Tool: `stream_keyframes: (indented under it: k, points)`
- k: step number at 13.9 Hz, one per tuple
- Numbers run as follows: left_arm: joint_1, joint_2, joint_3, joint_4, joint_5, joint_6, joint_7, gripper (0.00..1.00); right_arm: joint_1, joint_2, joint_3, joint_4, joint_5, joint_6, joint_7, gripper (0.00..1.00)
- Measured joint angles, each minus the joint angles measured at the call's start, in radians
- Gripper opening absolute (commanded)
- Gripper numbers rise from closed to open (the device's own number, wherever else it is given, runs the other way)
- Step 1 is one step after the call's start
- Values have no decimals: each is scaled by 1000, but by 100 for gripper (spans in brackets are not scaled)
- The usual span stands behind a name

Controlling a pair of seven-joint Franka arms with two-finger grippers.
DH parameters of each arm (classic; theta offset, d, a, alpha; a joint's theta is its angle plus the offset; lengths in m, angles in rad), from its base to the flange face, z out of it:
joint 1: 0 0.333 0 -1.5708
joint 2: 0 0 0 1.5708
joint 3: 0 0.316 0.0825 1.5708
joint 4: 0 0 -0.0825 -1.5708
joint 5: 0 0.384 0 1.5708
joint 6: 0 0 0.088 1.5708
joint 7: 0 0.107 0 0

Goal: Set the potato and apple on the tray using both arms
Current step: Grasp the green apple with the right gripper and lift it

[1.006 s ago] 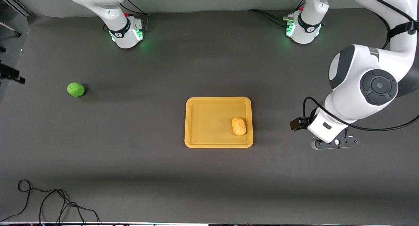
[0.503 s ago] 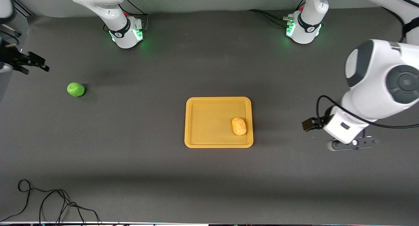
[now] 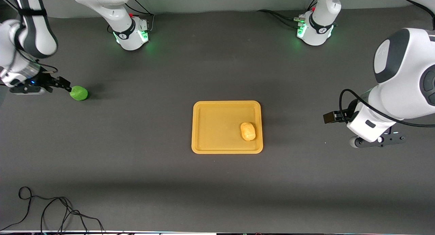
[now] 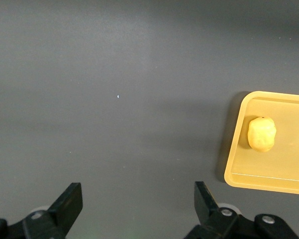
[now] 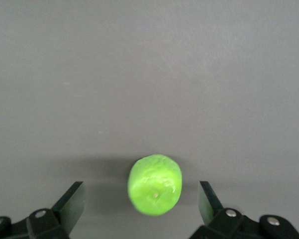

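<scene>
The yellow-tan potato [image 3: 248,131] lies on the yellow-orange tray [image 3: 217,126] at mid-table, by the tray's edge toward the left arm's end. The green apple [image 3: 79,93] sits on the dark tabletop toward the right arm's end. My right gripper [image 3: 29,91] hangs open above the apple. In the right wrist view the apple [image 5: 154,185] shows below the right gripper [image 5: 141,188], not touched. My left gripper [image 3: 375,141] hangs open and empty over bare table, off the tray's end. The left wrist view has the left gripper [image 4: 138,189], the tray [image 4: 231,164] and the potato [image 4: 261,134].
Both arm bases [image 3: 131,34] [image 3: 314,31] stand at the table's edge farthest from the front camera. A loose black cable [image 3: 51,207] loops near the closest edge, toward the right arm's end. The bulky left arm elbow [image 3: 404,82] overhangs its end of the table.
The right arm has swung in from the table's end and now has its gripper over the apple. The left arm has drawn away from the tray toward its own end.
</scene>
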Motion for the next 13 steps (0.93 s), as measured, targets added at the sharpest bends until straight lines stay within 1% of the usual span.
stream_keyframes:
  k: [1,3,8,9,11,12,13]
  points:
    - [0,3,0,0,0,4,1,100,0,38,-8,-13,0,44,0,100]
    - [1,6,0,0,4,11,9,100,0,90,-13,-28,0,82,0,100]
    - [4,-17,0,3,9,19,20,100,0,159,-16,-29,0,102,0,100]
    - [6,-15,1,-1,9,40,33,100,0,176,-16,-29,0,118,0,98]
    - [18,-7,2,-24,14,106,119,100,0,207,-16,-29,3,137,0,86]
    - [22,-7,3,-45,29,127,166,100,0,218,-16,-29,4,143,0,73]
    - [29,-9,6,-68,53,146,207,100,0,225,-16,-28,5,144,0,54]
